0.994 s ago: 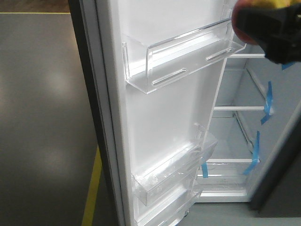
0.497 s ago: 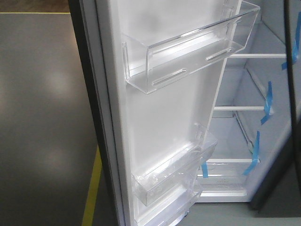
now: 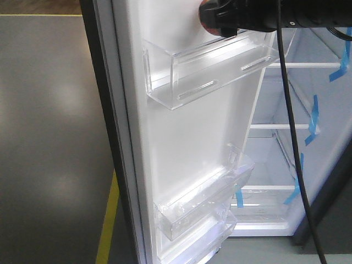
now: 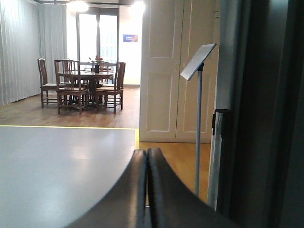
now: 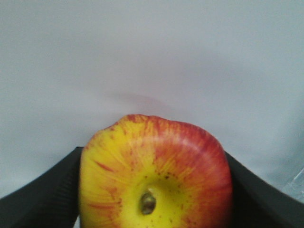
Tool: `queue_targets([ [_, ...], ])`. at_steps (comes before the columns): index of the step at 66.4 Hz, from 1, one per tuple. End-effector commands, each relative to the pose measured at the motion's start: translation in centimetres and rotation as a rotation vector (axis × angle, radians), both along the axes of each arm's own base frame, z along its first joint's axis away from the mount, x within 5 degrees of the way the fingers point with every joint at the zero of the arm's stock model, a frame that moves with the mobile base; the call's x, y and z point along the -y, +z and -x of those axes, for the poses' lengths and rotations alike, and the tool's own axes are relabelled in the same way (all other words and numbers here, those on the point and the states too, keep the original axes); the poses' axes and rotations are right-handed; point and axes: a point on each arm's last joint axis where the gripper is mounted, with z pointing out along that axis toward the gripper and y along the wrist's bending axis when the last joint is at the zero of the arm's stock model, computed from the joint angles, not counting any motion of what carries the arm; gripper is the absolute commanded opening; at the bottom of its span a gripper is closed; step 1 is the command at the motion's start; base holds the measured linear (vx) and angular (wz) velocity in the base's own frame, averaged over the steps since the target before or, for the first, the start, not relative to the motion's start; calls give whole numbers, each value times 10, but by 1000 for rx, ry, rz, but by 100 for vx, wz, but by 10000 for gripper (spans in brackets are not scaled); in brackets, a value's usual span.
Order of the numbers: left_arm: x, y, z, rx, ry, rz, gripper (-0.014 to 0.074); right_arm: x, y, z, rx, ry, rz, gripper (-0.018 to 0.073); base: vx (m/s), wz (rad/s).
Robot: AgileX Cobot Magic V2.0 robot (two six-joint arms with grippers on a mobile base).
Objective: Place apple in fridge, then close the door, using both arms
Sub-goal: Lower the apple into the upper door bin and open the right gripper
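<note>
Sitting between the 2 right fingers [image 5: 40, 202], the apple [image 5: 154, 171] is clamped on both sides.

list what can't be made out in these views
- Right wrist view: only a blank white surface shows behind the apple in the right gripper; what it belongs to is unclear.
- Front view: that gripper and the top edge hide nearly all the apple.
- Left wrist view: the blurred dark panel beside the shut left gripper can't be identified.

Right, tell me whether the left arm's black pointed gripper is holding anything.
No, the left gripper has its two fingers pressed together with nothing between them.
</note>
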Motion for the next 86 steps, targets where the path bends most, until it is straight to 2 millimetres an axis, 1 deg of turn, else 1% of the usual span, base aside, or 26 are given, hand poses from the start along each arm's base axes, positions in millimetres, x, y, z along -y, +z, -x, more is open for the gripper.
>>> queue_targets([
  [1,0,-2,1,59,-3,7,-6,6,29,11,128,-10,-48,427,0,0],
  [9,0,-2,1,59,-3,7,-6,7,28,11,125,-12,-35,468,0,0],
  [27,0,-2,1,59,-3,7,-6,7,29,11,129,-17,-37,499,0,0],
  [49,0,-2,1,59,-3,7,-6,7,29,11,129,-18,-37,573,0,0],
  [60,0,-2,1,59,-3,7,-6,8,33,14,142,-18,-42,580,0,0],
  [68,0,-2,1,59,-3,7,-6,15,45,30,165,-17,-60,580,0,0],
  [78,0,-2,1,59,-3,7,-6,29,60,67,125,-8,-61,579,0,0],
  [86,0,-2,1,59,-3,7,-6,38,61,89,74,-3,-54,578,0,0],
])
